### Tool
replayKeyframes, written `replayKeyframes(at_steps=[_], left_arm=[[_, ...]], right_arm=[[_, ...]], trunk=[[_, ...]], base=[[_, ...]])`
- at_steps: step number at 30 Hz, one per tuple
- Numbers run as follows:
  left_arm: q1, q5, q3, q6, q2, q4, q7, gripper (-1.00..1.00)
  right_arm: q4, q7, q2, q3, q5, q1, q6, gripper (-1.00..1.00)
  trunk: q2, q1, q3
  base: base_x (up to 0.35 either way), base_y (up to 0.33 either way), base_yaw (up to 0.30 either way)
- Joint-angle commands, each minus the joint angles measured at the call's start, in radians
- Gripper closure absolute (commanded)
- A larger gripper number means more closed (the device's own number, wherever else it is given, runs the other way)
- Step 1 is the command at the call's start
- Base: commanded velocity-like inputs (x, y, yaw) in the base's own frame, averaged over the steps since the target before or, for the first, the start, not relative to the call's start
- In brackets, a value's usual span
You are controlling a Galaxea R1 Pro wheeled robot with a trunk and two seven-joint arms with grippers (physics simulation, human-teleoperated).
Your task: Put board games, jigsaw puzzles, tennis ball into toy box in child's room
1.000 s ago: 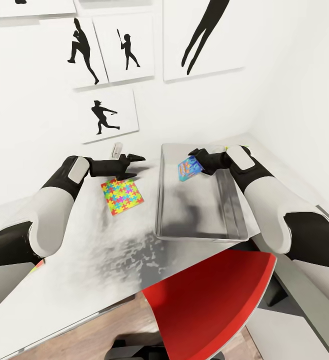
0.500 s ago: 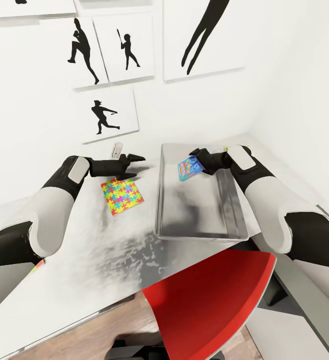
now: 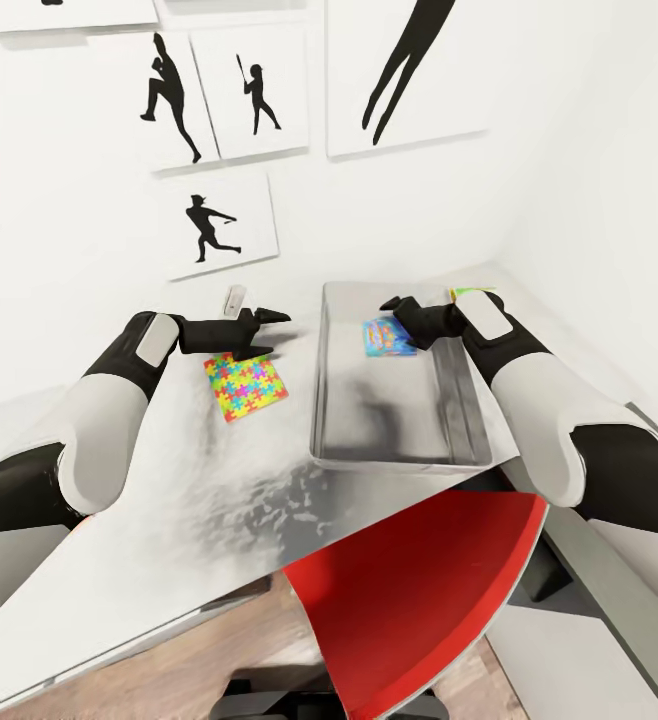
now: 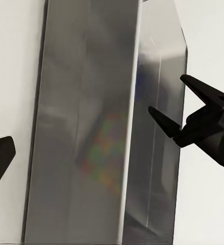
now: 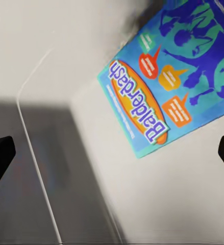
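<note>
Lying flat on the floor of the toy box, at its far end, is the blue game; the right wrist view shows its "Balderdash" face up. Right gripper hangs just above the game, jaws spread wide, nothing between them. Left gripper is over the table just left of the box, jaws also apart and empty. One jigsaw lies on the table beside the left gripper. A yellow-green item sits past the box's far right corner; cannot tell what it is. Red chair under the near edge.
</note>
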Motion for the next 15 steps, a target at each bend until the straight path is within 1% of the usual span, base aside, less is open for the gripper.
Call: replayKeyframes(at_steps=[1,5,15], left_arm=[[-0.001,-0.009,0.007,0.004,-0.001,0.0,-0.007,-1.0],[-0.001,-0.009,0.007,0.004,-0.001,0.0,-0.006,-1.0],[-0.001,-0.01,0.007,0.004,-0.001,0.0,-0.007,-1.0]], right_arm=[[-0.001,-0.01,0.0,0.004,-0.011,0.0,0.001,-1.0],[-0.001,-0.01,0.0,0.004,-0.011,0.0,0.0,-1.0],[-0.002,-0.01,0.003,0.005,-0.009,0.0,-0.001,-1.0]], trunk=[[-0.002,0.0,-0.001],[-0.002,0.0,-0.001],[-0.002,0.0,-0.001]], base=[[-0.105,0.0,0.0],[-0.089,0.0,0.0],[-0.011,0.0,0.0]])
